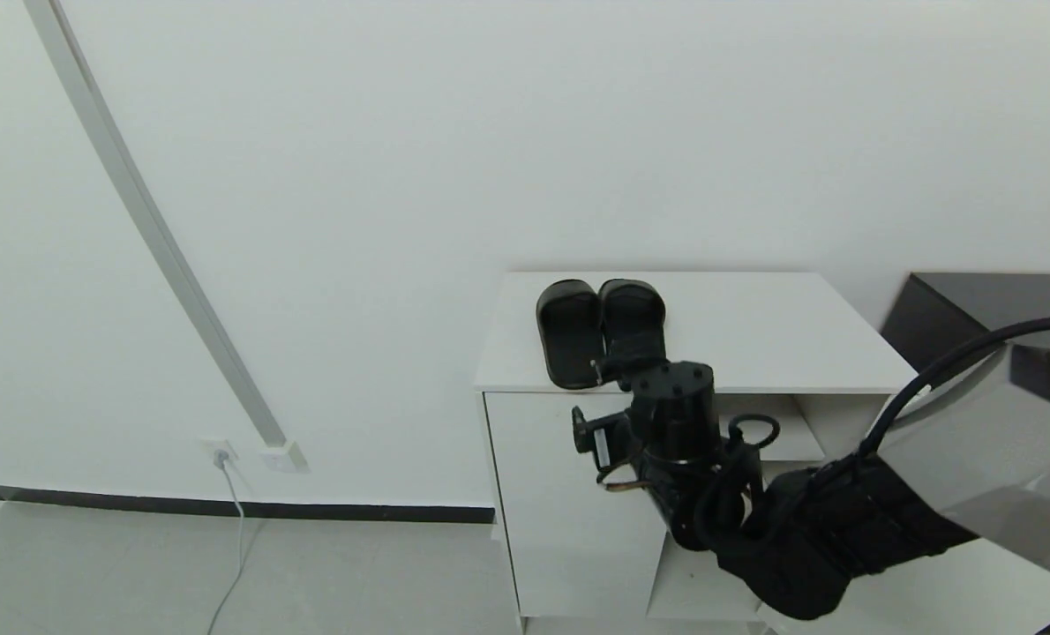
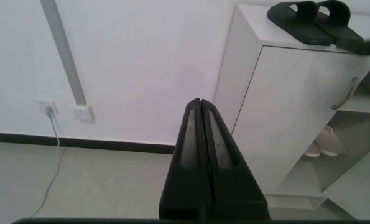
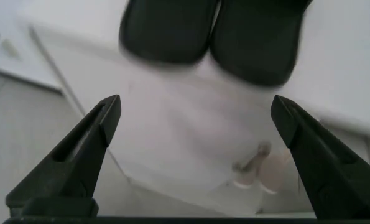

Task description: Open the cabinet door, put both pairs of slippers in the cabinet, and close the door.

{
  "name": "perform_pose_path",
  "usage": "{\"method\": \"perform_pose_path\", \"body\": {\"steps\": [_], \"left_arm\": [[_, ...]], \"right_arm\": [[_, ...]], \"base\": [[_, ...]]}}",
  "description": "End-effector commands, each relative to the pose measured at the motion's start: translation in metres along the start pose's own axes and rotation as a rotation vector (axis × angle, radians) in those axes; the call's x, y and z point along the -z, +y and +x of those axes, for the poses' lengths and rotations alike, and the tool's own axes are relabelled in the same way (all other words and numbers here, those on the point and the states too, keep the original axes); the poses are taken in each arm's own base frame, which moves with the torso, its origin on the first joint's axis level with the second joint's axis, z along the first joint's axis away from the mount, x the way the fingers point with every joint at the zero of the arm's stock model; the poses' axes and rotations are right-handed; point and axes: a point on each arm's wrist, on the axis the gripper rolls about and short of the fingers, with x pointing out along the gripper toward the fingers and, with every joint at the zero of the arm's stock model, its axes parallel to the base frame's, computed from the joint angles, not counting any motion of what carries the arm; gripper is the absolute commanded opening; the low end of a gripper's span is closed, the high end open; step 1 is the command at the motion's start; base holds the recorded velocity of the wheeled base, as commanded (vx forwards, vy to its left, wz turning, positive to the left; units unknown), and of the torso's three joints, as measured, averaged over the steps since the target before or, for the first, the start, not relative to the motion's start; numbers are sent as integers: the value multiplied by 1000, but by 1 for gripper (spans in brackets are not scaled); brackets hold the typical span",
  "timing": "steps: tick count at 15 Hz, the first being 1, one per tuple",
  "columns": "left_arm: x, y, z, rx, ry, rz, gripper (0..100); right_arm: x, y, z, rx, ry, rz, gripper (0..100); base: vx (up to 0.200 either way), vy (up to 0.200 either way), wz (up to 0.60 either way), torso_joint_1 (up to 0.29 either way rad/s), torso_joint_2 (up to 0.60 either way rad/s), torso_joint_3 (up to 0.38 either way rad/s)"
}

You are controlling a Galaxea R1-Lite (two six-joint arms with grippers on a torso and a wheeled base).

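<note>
Nearest us in the head view, the right arm (image 1: pixel 790 529) rises from the lower right, and we see the right claw (image 1: pixel 626 360) at the heel end of the black slippers (image 1: pixel 600 326). We cannot tell its spread from here. The pair lies side by side, touching, on the left part of the cabinet (image 1: pixel 754 326) top, near its front edge. Below the top, a shut panel (image 1: pixel 569 494) covers the cabinet's left side, while the right side is open to the shelves.

From the left wrist, we see the left claw (image 2: pixel 200 106) closest, its fingers pressed together on nothing, out in front of the cabinet's left side and well apart from it. Beyond it stands the cabinet, with the black slippers on top, a handle (image 2: pixel 346 93) on the panel's edge and pale slippers (image 2: pixel 326 142) on a shelf inside.

From the right wrist, we see the right claw spread wide and empty, just short of the black slippers' heels, above the cabinet's front edge.
</note>
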Motion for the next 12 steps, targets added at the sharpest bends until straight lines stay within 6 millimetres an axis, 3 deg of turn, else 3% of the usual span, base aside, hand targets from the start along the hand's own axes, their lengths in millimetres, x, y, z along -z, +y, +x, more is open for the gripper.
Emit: {"method": "perform_pose_path", "body": {"steps": [1,4,10,12], "left_arm": [[0,0,0,2,0,-1,0],[0,0,0,2,0,-8,0],[0,0,0,2,0,-13,0],[0,0,0,5,2,-11,0]], "right_arm": [[-46,0,4,40,-87,79,100],[-45,-13,11,73,-88,123,100],[-37,-12,10,81,-87,121,100],[-36,-12,10,81,-84,120,100]], "base": [[0,0,0,0,0,0],[0,0,0,0,0,0],[0,0,0,0,0,0],[200,0,0,7,5,0]]}}
